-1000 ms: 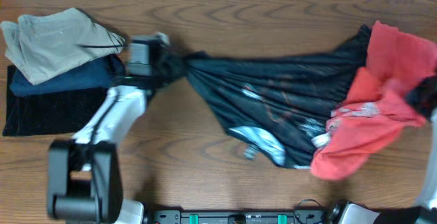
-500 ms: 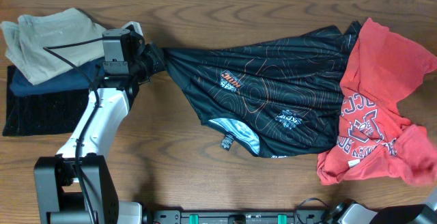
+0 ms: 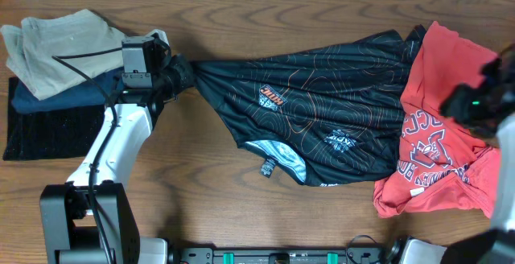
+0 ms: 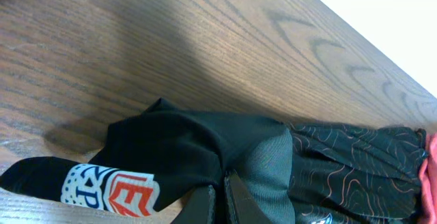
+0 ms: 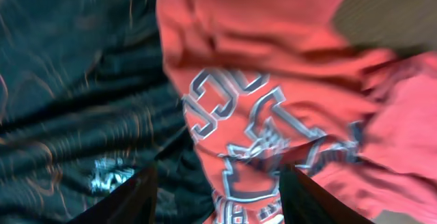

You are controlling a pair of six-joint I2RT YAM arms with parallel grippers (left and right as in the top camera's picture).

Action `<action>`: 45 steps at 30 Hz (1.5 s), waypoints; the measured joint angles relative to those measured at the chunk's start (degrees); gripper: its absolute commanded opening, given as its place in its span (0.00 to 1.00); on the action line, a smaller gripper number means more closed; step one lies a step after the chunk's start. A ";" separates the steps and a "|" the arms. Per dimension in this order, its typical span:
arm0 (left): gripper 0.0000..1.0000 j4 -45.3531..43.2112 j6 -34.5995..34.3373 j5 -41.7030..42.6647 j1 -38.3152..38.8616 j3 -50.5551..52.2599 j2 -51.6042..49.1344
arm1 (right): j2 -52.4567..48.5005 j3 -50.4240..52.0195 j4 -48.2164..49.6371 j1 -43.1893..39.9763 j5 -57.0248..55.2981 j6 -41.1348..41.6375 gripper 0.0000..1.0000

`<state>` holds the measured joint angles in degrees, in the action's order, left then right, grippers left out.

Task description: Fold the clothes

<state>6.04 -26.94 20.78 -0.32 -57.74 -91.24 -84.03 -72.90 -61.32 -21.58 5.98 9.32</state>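
black jersey is pinched by the left gripper; its far hem should be taken, taut, by the spread-fingered right gripper.

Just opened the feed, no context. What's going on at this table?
Two robot arms are handling laundry on a wooden table. The left gripper is shut on a bunched end of the black jersey with thin orange contour lines, which lies spread across the middle. The right gripper is open and hovers over the coral-red printed T-shirt, which overlaps the jersey's other end. A stack of folded beige, navy and black garments sits at the left. Neither loose garment is folded yet.
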 measured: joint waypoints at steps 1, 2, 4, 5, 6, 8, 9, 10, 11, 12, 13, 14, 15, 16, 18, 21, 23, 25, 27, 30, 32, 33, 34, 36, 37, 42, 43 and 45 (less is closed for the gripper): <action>0.06 0.15 0.00 0.00 0.00 0.00 0.00 | -1.09 1.22 0.74 1.05 -0.17 -0.20 0.58; 0.06 0.17 0.00 -0.04 0.00 0.00 0.00 | -2.34 2.56 1.75 2.10 -0.44 -0.44 0.60; 0.06 0.20 0.00 -0.04 0.00 0.00 0.00 | -4.44 4.70 4.02 3.76 -1.07 -0.63 0.60; 0.07 0.20 0.00 -0.04 0.00 0.00 0.00 | -5.88 6.19 6.16 4.94 -1.75 -0.79 0.61; 0.06 0.20 0.02 -0.04 0.00 0.00 0.00 | -6.91 7.04 7.39 5.64 -1.99 -0.81 0.61; 0.06 0.28 0.00 -0.07 0.00 0.00 0.00 | -8.74 8.74 11.19 7.06 -2.80 -0.81 0.61; 0.06 0.31 0.02 -0.11 0.00 0.00 0.00 | -9.75 9.38 12.85 7.61 -3.10 -0.81 0.61; 0.06 0.35 0.02 -0.15 0.00 0.00 0.00 | -10.69 9.90 14.36 8.13 -3.65 -0.74 0.59; 0.06 0.46 0.02 -0.15 0.00 0.00 0.00 | -11.52 10.27 15.43 8.48 -4.48 -0.55 0.52; 0.06 0.52 0.02 -0.15 0.00 0.00 0.00 | -12.35 10.54 16.37 8.79 -5.42 -0.17 0.38; 0.06 0.61 0.02 -0.15 0.00 0.00 0.00 | -13.20 10.62 16.98 8.96 -6.47 0.50 0.18; 0.06 0.68 0.02 -0.17 0.00 0.00 0.00 | -13.99 10.73 17.51 9.09 -7.61 0.94 0.01; 0.06 0.79 0.02 -0.15 0.00 0.00 0.00 | -14.67 10.73 17.64 9.16 -9.03 1.62 0.01; 0.06 0.98 0.02 -0.17 0.00 0.00 0.00 | -15.21 10.75 17.57 9.16 -10.69 2.43 0.01; 0.06 1.11 0.02 -0.15 0.00 0.00 0.00 | -15.67 10.73 16.48 9.11 -14.73 4.81 0.01; 0.06 1.25 0.02 -0.15 0.00 0.00 0.00 | -15.50 9.51 12.37 7.98 -20.57 8.37 0.01; 0.06 1.33 0.02 -0.15 0.00 0.00 0.00 | -15.15 6.95 9.29 6.03 -23.69 9.86 0.01; 0.06 1.40 0.02 -0.15 0.00 -0.02 0.00 | -14.14 2.32 6.08 2.91 -26.82 11.26 0.01; 0.06 1.44 0.07 -0.17 0.00 0.00 0.00 | -12.28 -2.67 3.52 -0.72 -29.92 12.81 0.01; 0.06 1.42 0.26 -0.17 0.00 0.00 0.00 | -9.35 -8.00 0.87 -6.36 -33.57 14.78 0.03; 0.06 1.40 0.39 -0.17 0.00 0.00 0.00 | -7.74 -9.90 -0.35 -10.32 -35.60 16.20 0.06; 0.06 1.36 0.44 -0.17 0.00 0.00 0.00 | -7.19 -10.32 -1.07 -12.39 -36.39 17.18 0.07; 0.05 1.27 0.44 -0.17 0.00 0.00 0.00 | -6.93 -10.45 -1.86 -14.03 -36.70 18.03 0.09; 0.06 1.14 0.46 -0.17 0.00 0.00 0.00 | -6.95 -10.45 -3.30 -17.09 -36.81 20.31 0.15; 0.06 1.05 0.46 -0.17 0.00 0.00 0.00 | -7.06 -10.43 -3.56 -18.18 -36.26 21.22 0.16; 0.06 0.68 0.48 -0.15 0.00 0.00 0.00 | -7.10 -10.38 1.44 -19.08 -24.87 18.47 0.18; 0.06 0.48 0.48 -0.15 0.00 0.00 0.00 | -7.10 -10.38 2.40 -18.73 -21.20 16.61 0.19; 0.06 0.02 0.48 -0.15 0.02 0.00 0.00 | -7.10 -10.38 3.50 -17.49 -13.97 12.31 0.21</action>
<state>6.07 -26.46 20.62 -0.30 -57.74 -91.24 -91.13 -83.29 -57.82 -39.07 -7.99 21.63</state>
